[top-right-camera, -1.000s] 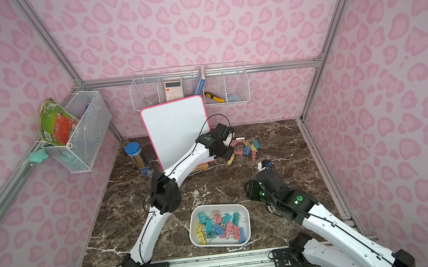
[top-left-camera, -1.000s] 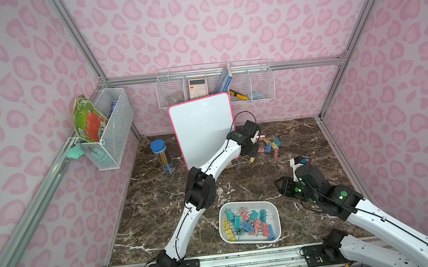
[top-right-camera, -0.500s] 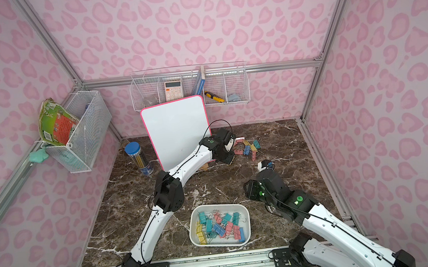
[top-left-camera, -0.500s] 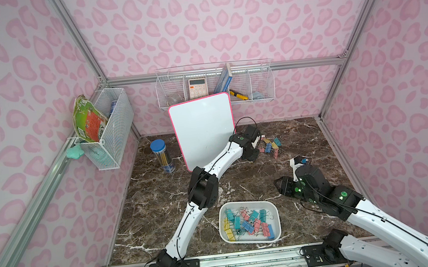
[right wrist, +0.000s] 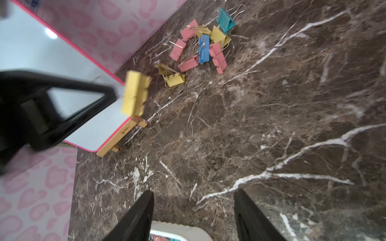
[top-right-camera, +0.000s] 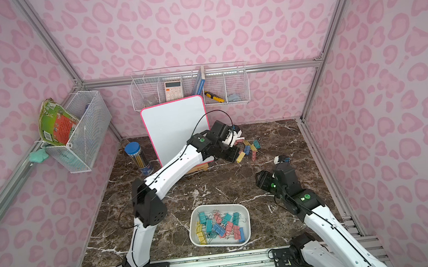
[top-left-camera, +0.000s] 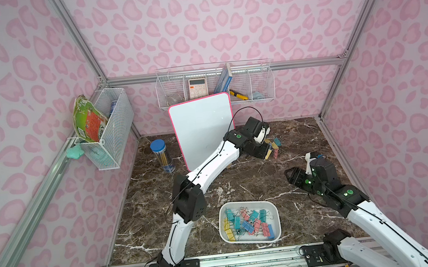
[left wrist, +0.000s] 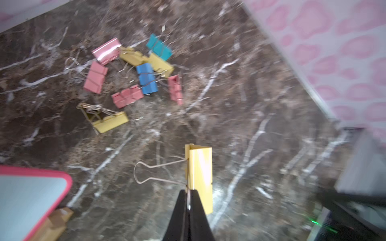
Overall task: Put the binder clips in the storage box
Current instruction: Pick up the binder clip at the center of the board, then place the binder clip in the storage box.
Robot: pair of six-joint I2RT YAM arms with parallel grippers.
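Pinching one yellow clip (left wrist: 199, 175) at its edge, the left claw (left wrist: 189, 191) was seen pressed together and raised above the table (left wrist: 250, 104), near the whiteboard (top-left-camera: 203, 130). The right claw (right wrist: 193, 208) was held spread, with nothing between its fingers, near the box (top-left-camera: 278, 219) but apart from it. Most of the task was judged to be done: a large heap of clips (top-left-camera: 248, 221) was already lying inside the box, at the near side of the table. About nine loose clips (left wrist: 133, 73) were counted in one group at the far side, well apart from the box. These, and the yellow one in the left claw, were left to be put in. No other clip was found elsewhere on the table.
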